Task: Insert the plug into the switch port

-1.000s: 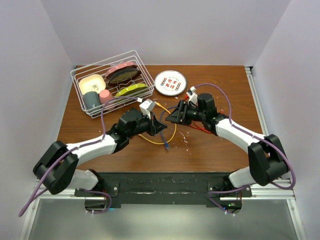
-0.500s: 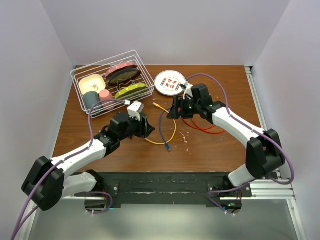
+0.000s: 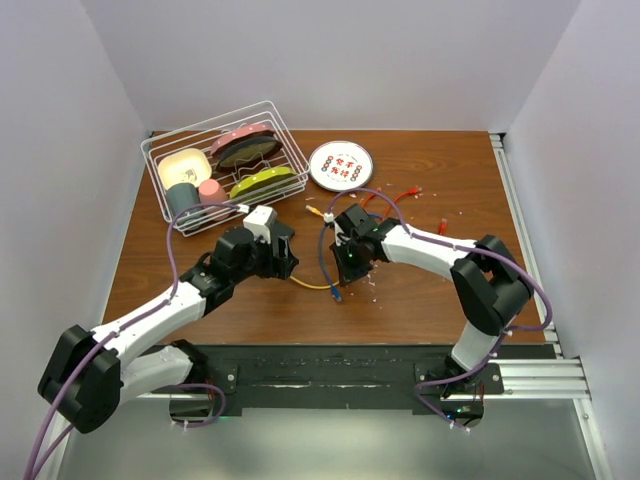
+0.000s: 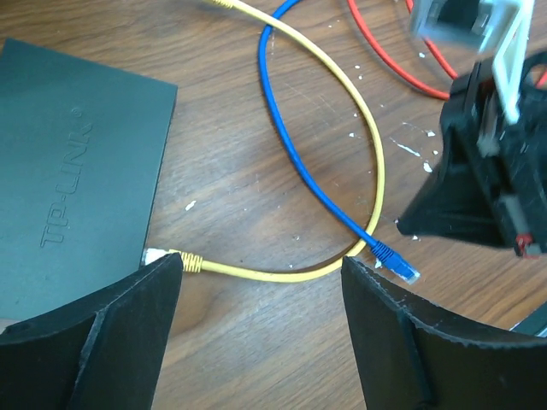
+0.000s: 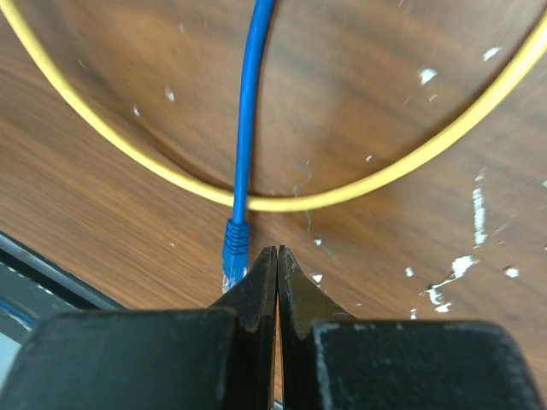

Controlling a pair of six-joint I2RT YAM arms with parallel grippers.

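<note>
The switch [image 4: 77,171], a flat matte-black box, lies at the left of the left wrist view; from above only its corner shows, just behind my left gripper. A yellow cable [image 4: 376,171] ends in a plug [image 4: 158,254] right at the switch's near edge, and I cannot tell whether it is seated. My left gripper [image 4: 261,266] stands open above the bare wood by that plug, holding nothing. A blue cable's plug [image 5: 234,248] lies loose on the table. My right gripper [image 5: 276,254] is shut with nothing in it, its tips just right of the blue plug [image 3: 335,293].
A wire dish rack [image 3: 160,165] with bowls and cups stands at the back left. A round patterned white plate [image 3: 341,165] sits behind the cables. A red cable [image 3: 398,196] trails at the back right. White flecks dot the wood near the right gripper [image 3: 347,266].
My left gripper has opened and drawn back to the left. The right arm swung in from the back, shut its jaws and came down beside the blue plug.
</note>
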